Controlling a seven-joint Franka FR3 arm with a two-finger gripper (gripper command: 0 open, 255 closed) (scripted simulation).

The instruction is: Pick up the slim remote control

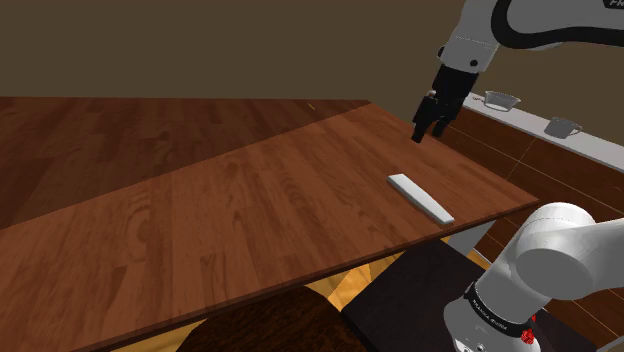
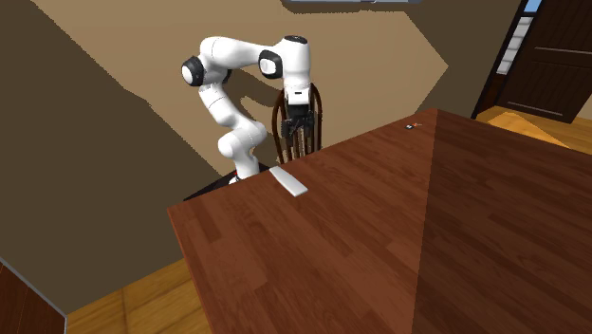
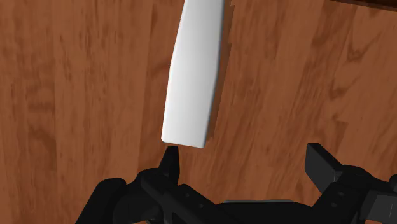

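Slim remote control (image 1: 420,196), pale grey, lay flat on our wooden bench (image 1: 200,230) close to its edge. Our tool (image 1: 428,125) hung in the air near one end of it, fingers (image 3: 321,162) apart and empty. Nothing was grasped; we judged the descent, clasp and lift all remained.

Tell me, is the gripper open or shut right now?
Open. In the wrist view the gripper shows its fingers apart, clasping nothing; the white remote lies flat on the table, untouched.
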